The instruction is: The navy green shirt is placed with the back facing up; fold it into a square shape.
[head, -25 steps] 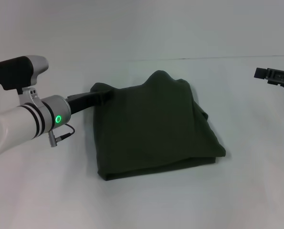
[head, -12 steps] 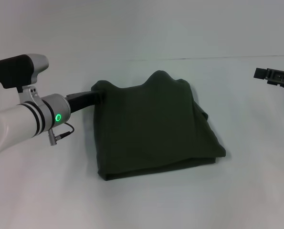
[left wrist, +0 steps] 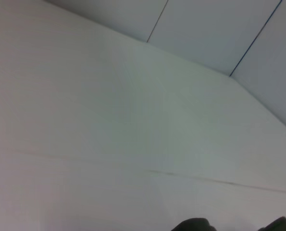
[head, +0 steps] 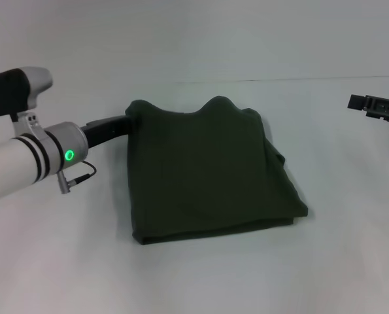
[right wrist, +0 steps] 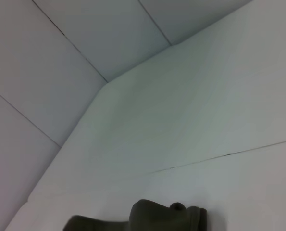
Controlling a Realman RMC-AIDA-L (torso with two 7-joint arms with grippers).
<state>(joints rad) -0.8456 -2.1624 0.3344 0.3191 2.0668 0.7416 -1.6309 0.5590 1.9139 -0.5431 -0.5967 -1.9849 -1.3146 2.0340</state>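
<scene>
White tabletop point(head: 201, 275) fills my head view, pale and running back to a faint seam, and on it lies one thing only — the dark olive-green soft fabric shirt point(head: 207, 170), already folded into a thick, roughly square stack near the middle of the surface, its plain side up and its longer sides running away from the robot. Its far edge rises in two soft humps, and the layers show along the near and right edges. I count one shirt, two arms, nothing else loose on the table. My left arm reaches in from the left side, white with a green indicator light, and the left gripper point(head: 125, 124) sits at the far-left corner of the stack, touching the cloth there; the fabric hides its fingers, so I cannot tell whether they are parted or pinching the corner. The shirt lies to the right of that gripper, so I judge any tidying pull would run along the far edge. The right gripper point(head: 377, 104) hangs parked at the right side, well apart from the shirt — its finger state is unclear to me too.
</scene>
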